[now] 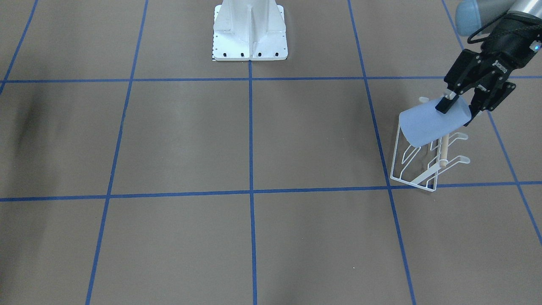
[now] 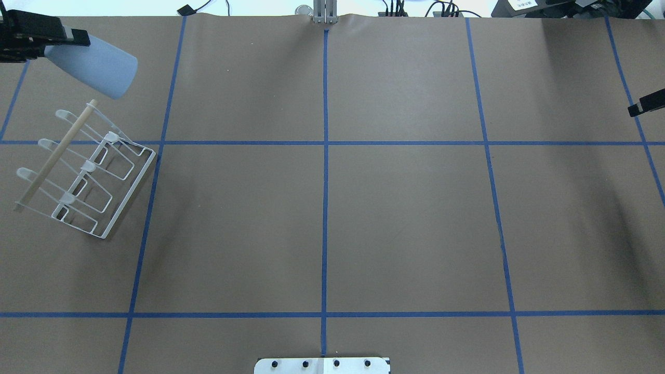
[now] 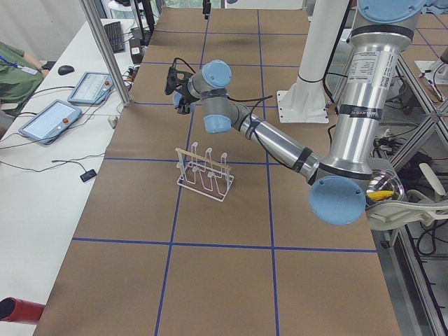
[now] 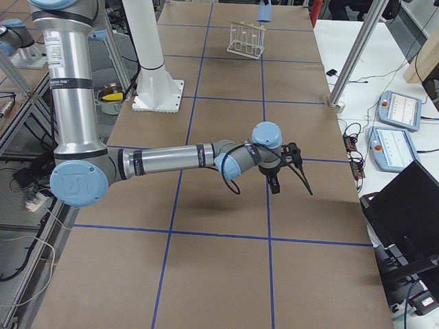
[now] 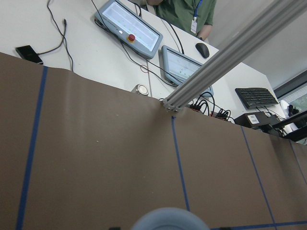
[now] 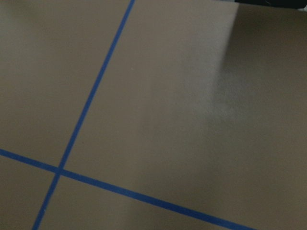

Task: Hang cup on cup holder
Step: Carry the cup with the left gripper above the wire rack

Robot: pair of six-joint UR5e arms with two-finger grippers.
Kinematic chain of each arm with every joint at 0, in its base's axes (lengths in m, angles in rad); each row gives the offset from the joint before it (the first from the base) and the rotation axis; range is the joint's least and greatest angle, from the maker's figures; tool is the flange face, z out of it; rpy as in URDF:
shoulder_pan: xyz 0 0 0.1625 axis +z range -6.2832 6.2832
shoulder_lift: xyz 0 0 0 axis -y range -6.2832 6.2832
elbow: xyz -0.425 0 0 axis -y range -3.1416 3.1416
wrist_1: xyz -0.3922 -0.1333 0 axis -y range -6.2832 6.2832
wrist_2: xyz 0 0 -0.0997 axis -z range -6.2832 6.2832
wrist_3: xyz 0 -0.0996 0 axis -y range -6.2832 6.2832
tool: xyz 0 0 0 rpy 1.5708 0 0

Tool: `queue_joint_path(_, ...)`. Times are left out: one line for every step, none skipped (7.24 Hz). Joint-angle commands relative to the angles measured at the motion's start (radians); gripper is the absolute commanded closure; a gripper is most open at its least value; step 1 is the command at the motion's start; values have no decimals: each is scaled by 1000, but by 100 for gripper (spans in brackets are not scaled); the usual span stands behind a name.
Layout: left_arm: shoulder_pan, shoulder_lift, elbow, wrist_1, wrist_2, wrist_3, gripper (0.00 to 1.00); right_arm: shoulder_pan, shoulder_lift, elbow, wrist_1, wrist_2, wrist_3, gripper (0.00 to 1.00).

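Note:
My left gripper (image 1: 456,106) is shut on the base end of the pale blue cup (image 1: 431,123). It holds the cup tilted in the air, wide rim pointing away from the wrist. The cup (image 2: 96,62) hangs just past the far end of the white wire cup holder (image 2: 85,174) and clear of its prongs. The cup holder (image 1: 417,169) stands on the table with its wooden rod (image 2: 54,156) on top. The cup's rim shows at the bottom of the left wrist view (image 5: 165,221). My right gripper (image 4: 291,179) hovers open and empty far across the table; one finger (image 2: 646,105) shows overhead.
The robot's white base plate (image 1: 250,34) stands at the table's middle edge. An aluminium post (image 3: 105,49) rises at the far table edge near the cup. Teach pendants (image 3: 52,119) and cables lie on the white side table beyond it.

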Motion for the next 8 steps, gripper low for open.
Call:
queue_joint_path(-55,0,-5,152,0,167,100,14,-2,117,-350,-111,-138,0)
queue_joint_path(-51,-9,-8,210,26,184,100,14,4,146,-467,-138,-164,0)
queue_joint_path(-46,-15,-11,240,67,185,100,11,30,150,-571,-141,-204,0)
queue_joint_path(-37,-29,-12,275,101,191,100,13,31,147,-604,-141,-270,0)
queue_joint_path(-34,-32,-21,313,110,215,100,14,31,137,-603,-135,-272,0)
queue_joint_path(-23,-36,-38,353,113,238,100,11,38,134,-598,-145,-264,0)
queue_joint_path(4,-39,-63,399,119,240,100,14,32,122,-591,-146,-263,0)
queue_joint_path(44,-38,-80,427,165,241,100,23,35,128,-589,-144,-266,0)
